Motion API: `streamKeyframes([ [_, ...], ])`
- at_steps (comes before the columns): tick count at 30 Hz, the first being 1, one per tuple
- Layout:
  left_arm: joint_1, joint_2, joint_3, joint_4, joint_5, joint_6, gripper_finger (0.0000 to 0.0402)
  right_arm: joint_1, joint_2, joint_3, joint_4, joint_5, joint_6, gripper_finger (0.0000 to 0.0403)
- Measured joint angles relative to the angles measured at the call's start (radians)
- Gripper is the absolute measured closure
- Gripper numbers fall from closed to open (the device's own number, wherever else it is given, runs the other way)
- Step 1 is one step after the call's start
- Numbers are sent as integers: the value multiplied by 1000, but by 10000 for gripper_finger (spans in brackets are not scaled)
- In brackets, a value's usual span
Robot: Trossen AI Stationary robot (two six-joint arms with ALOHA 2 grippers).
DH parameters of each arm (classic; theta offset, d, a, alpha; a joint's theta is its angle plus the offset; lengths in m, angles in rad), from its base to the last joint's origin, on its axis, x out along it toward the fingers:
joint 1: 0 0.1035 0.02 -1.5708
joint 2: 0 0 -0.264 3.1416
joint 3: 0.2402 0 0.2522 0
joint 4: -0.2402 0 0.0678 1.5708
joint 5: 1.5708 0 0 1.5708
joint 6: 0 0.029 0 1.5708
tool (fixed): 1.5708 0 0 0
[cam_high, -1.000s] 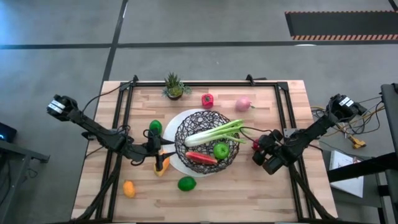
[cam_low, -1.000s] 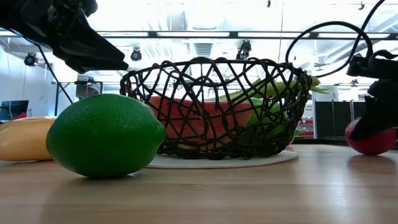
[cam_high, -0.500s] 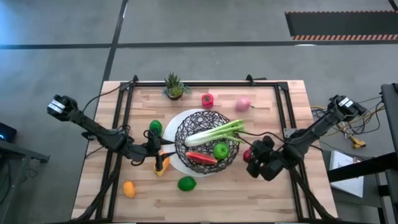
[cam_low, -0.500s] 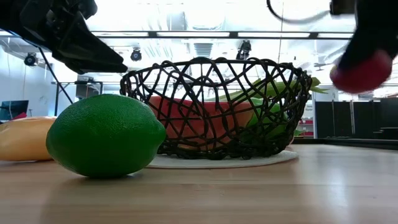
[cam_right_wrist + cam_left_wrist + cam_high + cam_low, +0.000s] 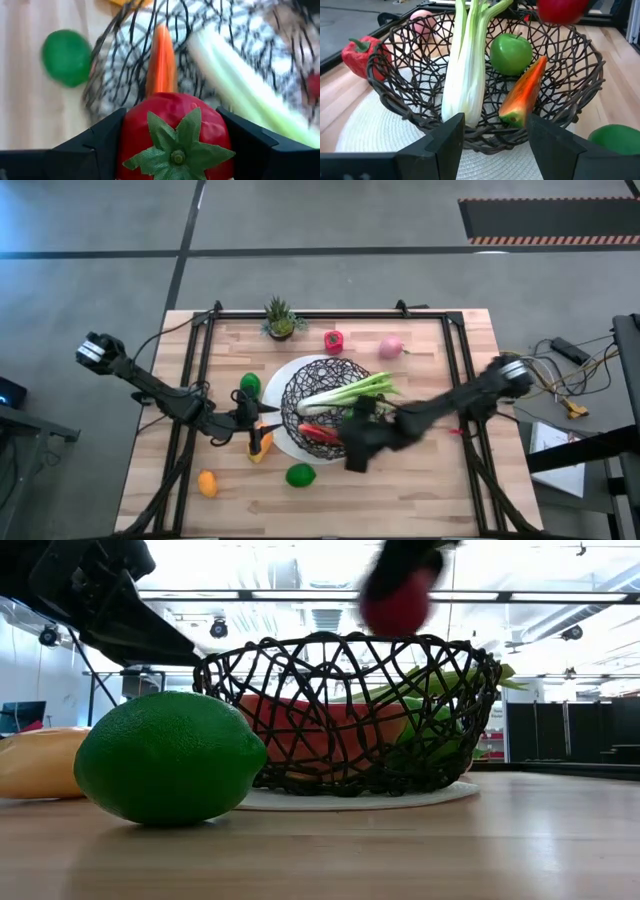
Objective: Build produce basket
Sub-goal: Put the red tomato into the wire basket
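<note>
Produce basket gaining a red tomato

At nine o'clock the left gripper (image 5: 250, 418) waits, fingers spread, beside the black wire-mesh basket (image 5: 300, 385); the right gripper (image 5: 172, 145), a second ago at three o'clock, now pinches the red toy tomato (image 5: 398, 602) above the rim, ready for release.

Black wire mesh forms the basket (image 5: 410, 112); a glossy, smooth plastic-looking tomato (image 5: 172, 131) and lime (image 5: 170, 757) contrast with the matt pale wood table (image 5: 440, 490).
</note>
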Motion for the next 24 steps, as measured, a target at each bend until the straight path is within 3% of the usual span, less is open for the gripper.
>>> streamKeyframes([
  [7,-38,0,-27,1,-1,-65,206,-177,227,263,-111,-156,-247,143],
  [14,-77,0,-48,-1,-1,-106,206,-240,361,345,-243,-271,-329,143],
  [20,-79,0,-48,2,-5,-105,206,-240,398,336,-239,-261,-358,143],
  [24,-79,0,-48,2,-5,-105,206,-239,405,334,-233,-218,-364,117],
])
